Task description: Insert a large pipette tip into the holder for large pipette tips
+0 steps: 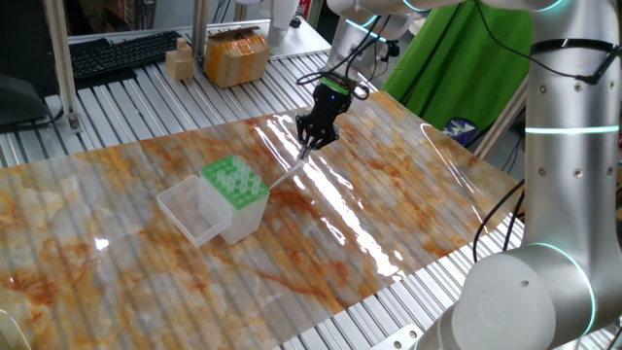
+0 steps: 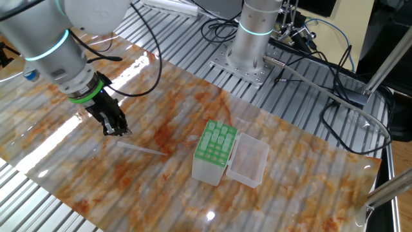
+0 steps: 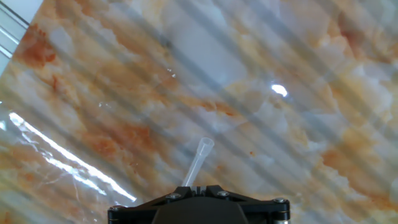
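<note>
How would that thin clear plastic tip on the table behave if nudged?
The pipette tip lies flat on glossy marble-patterned table, so it would probably slide easily. Its round, tapered shape suggests rolling in an arc. It looks thin and hollow, likely very light.

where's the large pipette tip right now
In the other fixed view, the large pipette tip lies flat on the marble sheet, between the end effector and the green-topped holder.

Marbled orange-grey table sheet (image 1: 389,224): glossy, with bright glare streaks, laid over ribbed metal slats (image 1: 126,97). Large pipette tip (image 2: 141,149): translucent whitish plastic, smooth. Holder (image 2: 214,153): clear plastic box and lid (image 2: 248,161), opaque bright green rack plate. Gripper (image 1: 313,134): matt black. Arm (image 2: 254,29): satin silver metal.
</note>
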Controlling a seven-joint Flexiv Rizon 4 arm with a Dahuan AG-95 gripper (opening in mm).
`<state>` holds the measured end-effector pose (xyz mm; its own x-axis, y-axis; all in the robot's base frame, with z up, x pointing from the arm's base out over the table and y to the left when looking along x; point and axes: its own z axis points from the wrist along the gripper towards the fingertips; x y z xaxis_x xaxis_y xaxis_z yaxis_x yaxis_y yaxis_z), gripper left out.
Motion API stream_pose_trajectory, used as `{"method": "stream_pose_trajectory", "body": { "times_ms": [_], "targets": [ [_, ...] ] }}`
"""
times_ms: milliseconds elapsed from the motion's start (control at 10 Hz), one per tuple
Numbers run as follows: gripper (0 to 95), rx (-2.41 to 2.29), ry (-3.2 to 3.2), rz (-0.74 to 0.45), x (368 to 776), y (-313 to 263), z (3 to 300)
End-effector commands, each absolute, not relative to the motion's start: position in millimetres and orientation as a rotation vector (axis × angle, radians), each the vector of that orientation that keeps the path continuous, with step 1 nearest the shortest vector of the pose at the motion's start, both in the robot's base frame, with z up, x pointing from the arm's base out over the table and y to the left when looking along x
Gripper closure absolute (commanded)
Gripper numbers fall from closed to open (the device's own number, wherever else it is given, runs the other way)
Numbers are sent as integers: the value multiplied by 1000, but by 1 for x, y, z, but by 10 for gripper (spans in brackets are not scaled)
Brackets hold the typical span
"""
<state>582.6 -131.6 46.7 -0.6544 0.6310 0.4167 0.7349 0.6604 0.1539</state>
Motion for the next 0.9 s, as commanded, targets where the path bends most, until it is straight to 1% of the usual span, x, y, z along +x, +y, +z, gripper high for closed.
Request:
{"method": "stream_pose_trajectory", "body": {
  "times_ms": [100,900],
  "targets": [
    [950,-1100,-2476,-422,583,-132,47],
    [950,-1035,-2493,-443,583,-132,47]
  ]
}}
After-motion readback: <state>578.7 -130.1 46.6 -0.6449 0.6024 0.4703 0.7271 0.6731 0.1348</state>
